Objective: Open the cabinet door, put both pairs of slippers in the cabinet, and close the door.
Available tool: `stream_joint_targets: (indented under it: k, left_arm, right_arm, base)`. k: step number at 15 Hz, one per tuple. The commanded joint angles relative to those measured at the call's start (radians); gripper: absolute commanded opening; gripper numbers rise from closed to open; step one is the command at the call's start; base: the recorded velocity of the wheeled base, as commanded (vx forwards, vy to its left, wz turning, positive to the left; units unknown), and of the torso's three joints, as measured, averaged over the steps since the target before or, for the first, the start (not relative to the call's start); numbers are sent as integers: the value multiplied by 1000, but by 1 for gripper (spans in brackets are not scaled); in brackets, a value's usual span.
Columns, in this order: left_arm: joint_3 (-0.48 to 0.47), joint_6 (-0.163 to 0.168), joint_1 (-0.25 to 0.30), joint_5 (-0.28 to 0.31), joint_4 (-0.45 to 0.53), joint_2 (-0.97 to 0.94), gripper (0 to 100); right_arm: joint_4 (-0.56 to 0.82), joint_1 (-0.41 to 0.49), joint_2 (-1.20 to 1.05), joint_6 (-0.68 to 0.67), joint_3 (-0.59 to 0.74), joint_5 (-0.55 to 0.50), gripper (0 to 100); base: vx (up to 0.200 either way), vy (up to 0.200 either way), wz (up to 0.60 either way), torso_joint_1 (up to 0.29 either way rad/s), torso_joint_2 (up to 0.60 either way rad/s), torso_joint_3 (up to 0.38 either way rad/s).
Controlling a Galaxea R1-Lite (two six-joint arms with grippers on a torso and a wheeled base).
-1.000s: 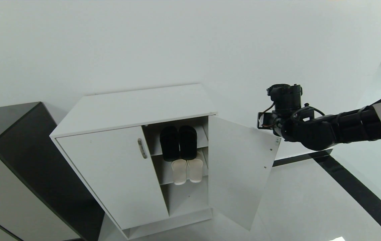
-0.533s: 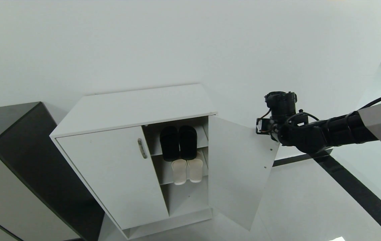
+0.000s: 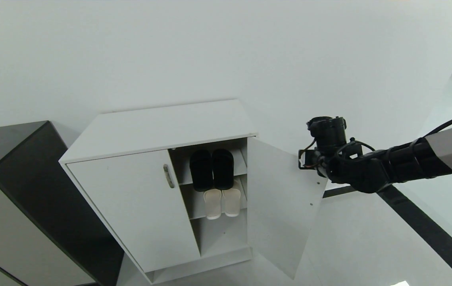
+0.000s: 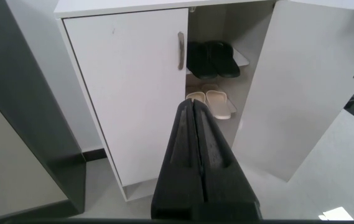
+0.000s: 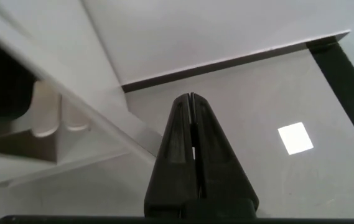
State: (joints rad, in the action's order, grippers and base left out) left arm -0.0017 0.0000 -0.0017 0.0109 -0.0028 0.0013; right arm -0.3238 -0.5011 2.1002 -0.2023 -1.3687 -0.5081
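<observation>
Right tool (image 5: 192, 98) pinched closed, empty, by open cabinet door (image 3: 281, 198); left tool (image 4: 193, 102) likewise.

Beyond the right gripper (image 5: 191, 98) fingertips, the cabinet door (image 5: 93, 96) edge hides part of the white slippers (image 5: 45, 112).

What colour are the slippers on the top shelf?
The slippers are black, clearest in the head view.
</observation>
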Motion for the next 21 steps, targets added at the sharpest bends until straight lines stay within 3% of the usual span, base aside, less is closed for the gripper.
stream_joint_targets:
  k: [1, 6, 14, 17, 21]
  left_arm:
    - [0, 0, 0, 0, 0, 0, 0]
    - [0, -2, 0, 0, 0, 0, 0]
    - [0, 0, 0, 0, 0, 0, 0]
    - [0, -2, 0, 0, 0, 0, 0]
    - [0, 0, 0, 0, 0, 0, 0]
  right_arm:
    - [-1, -60, -75, 0, 51, 0, 0]
    - [0, -260, -227, -31, 207, 42, 0]
    - [-3, -155, -132, -29, 189, 40, 0]
    - [-1, -165, -98, -29, 184, 42, 0]
    - [-1, -257, -85, -48, 189, 40, 0]
  base:
    - [0, 0, 0, 0, 0, 0]
    - [0, 0, 0, 0, 0, 0]
    - [0, 0, 0, 0, 0, 0]
    - [0, 0, 0, 0, 0, 0]
    - [0, 0, 0, 0, 0, 0]
